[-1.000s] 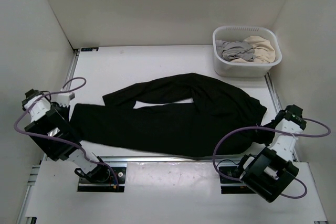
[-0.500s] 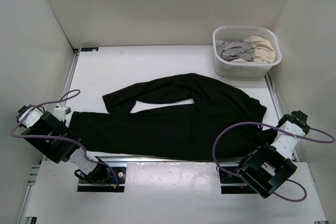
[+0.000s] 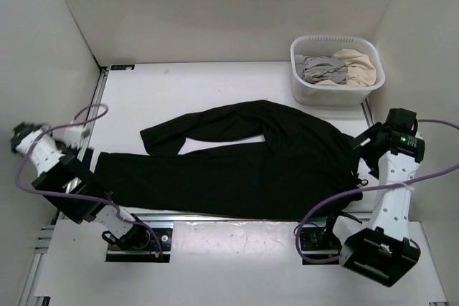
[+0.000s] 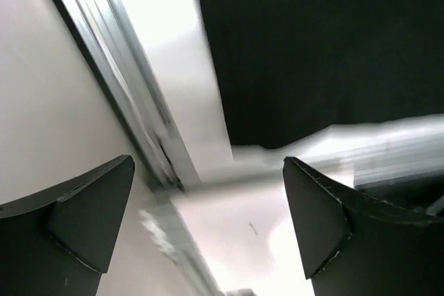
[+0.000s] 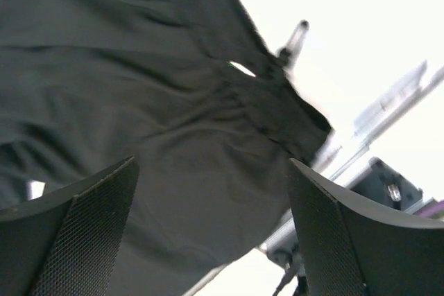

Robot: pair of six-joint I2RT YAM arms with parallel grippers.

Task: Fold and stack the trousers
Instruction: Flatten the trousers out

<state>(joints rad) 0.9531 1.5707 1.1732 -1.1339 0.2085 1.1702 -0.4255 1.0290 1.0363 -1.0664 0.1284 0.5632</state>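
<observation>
Left fingers and right fingers gape empty beside trousers spread along the tabletop near edge; next, probably grasp for fold 1

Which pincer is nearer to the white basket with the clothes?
Right. The right pincer is close to the basket, by the waist of the trousers; the left pincer is far on the other side, at the leg ends.

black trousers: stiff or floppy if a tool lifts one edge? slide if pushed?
Probably floppy: the trousers lie flat with soft creases and one leg curving, so a one-edge lift would likely leave the rest drooping. Pushed, they would probably bunch rather than slide whole on the table.
</observation>
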